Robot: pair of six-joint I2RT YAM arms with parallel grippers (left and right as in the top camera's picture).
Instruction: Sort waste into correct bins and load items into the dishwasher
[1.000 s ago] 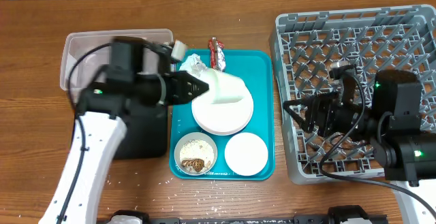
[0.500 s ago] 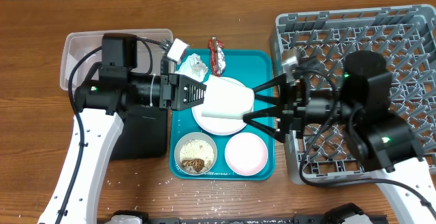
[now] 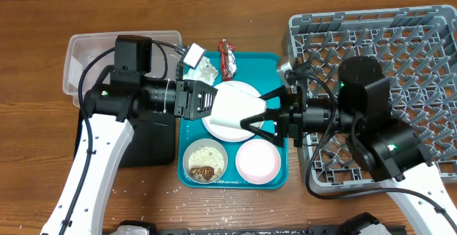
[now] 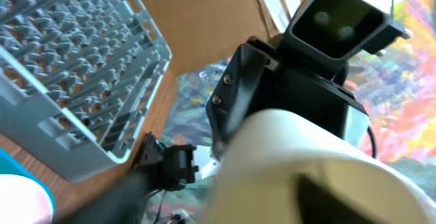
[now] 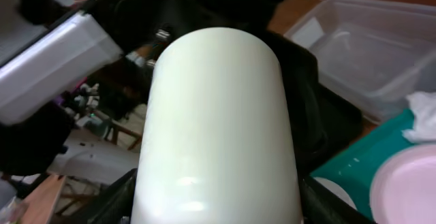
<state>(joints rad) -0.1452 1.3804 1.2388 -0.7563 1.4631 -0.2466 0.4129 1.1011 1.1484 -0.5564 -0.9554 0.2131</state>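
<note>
A white cup point(image 3: 239, 106) hangs on its side above the teal tray point(image 3: 265, 67), between my two grippers. My right gripper point(image 3: 254, 115) reaches in from the right, and its fingers press both sides of the cup point(image 5: 218, 115). My left gripper point(image 3: 208, 101) is at the cup's left end with its fingers spread apart. The cup point(image 4: 300, 163) fills the right wrist view. The plate point(image 3: 216, 130) lies under it. A pink bowl point(image 3: 258, 161) and a bowl of rice crumbs point(image 3: 206, 161) sit at the tray's front. The napkin point(image 3: 202, 68) and wrapper point(image 3: 227, 56) lie at its back.
The grey dish rack point(image 3: 421, 42) stands at the right, my right arm reaching out over its left part. A clear tub point(image 3: 86, 53) and a black tray point(image 3: 153, 141) sit left of the teal tray, under my left arm. Crumbs dot the table's front edge.
My right gripper swung left from the rack to the cup and closed round it. My left gripper, which was shut on the cup, has spread its fingers.
</note>
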